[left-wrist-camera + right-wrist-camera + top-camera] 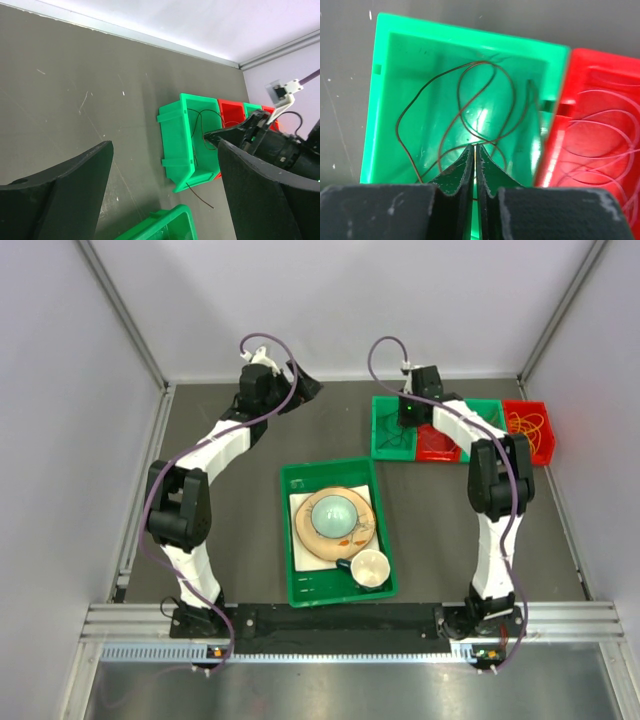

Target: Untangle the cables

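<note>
- Fingers of the right arm (462,167) are pressed together over a green bin (379,100), with their tips right at the loops of a dark cable (480,62) lying inside. Whether a strand is pinched between them cannot be told.
- One end of the dark cable is draped over the bin wall onto the counter (330,430), so this cable is judged only partly stowed.
- Red strands (600,130) are coiled in the red bin (580,65) touching the green one, and yellow-orange cables (527,425) are heaped in the end bin (528,404) of the same row. The colours appear to be kept apart on purpose.
- Fingers of the left arm (60,195) are held wide apart with nothing between them, well away from the bins, probably so the right arm has room to work.
- A green tray (330,468) of dishes is set mid-counter, apart from the bins.
</note>
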